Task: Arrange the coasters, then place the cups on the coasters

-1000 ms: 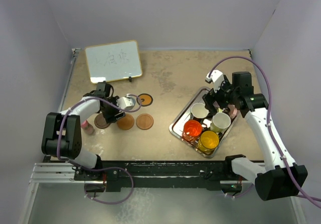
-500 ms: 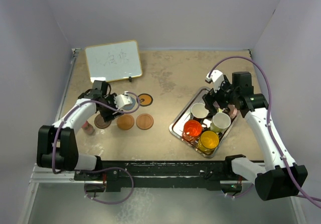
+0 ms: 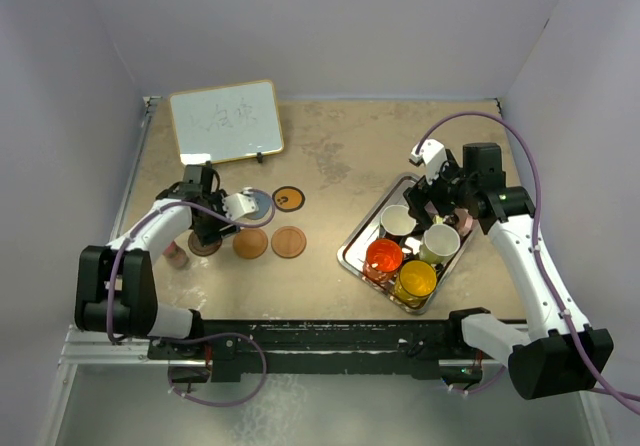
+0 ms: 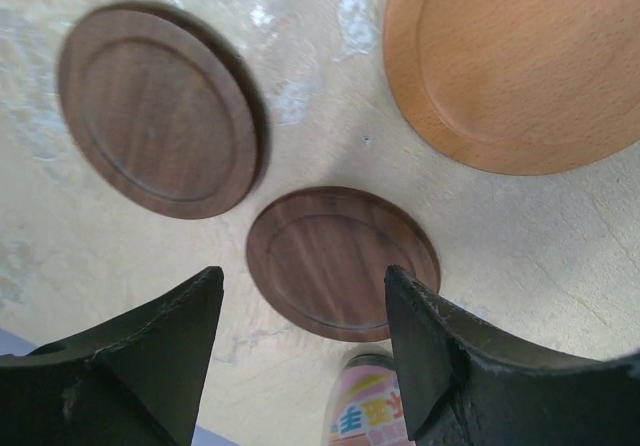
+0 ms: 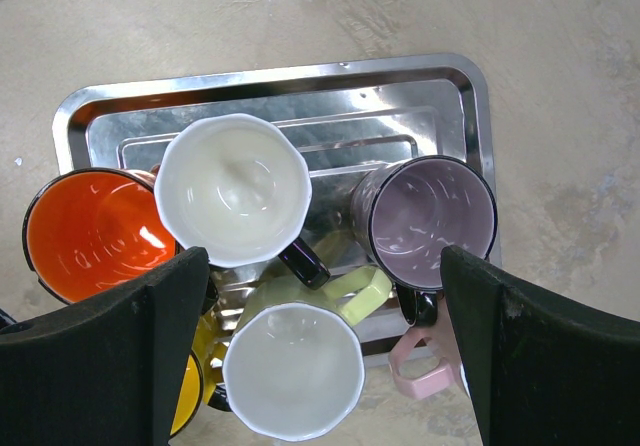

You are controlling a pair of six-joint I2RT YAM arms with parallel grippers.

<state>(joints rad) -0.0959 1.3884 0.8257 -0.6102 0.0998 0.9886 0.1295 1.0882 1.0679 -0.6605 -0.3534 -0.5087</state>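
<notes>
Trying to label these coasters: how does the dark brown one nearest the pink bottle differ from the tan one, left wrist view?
The dark brown coaster is deep walnut; the tan coaster is pale orange wood. The dark brown coaster sits mid-view, framed by the open left pincer; the tan coaster sits off to one side, cut off by the frame edge. Both are round, rimmed discs lying flat on the table.

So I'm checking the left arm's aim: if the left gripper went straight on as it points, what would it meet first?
Most likely the dark brown coaster lying flat, centred between the open fingers of the left gripper in its wrist view. How far off it is remains unclear.
</notes>
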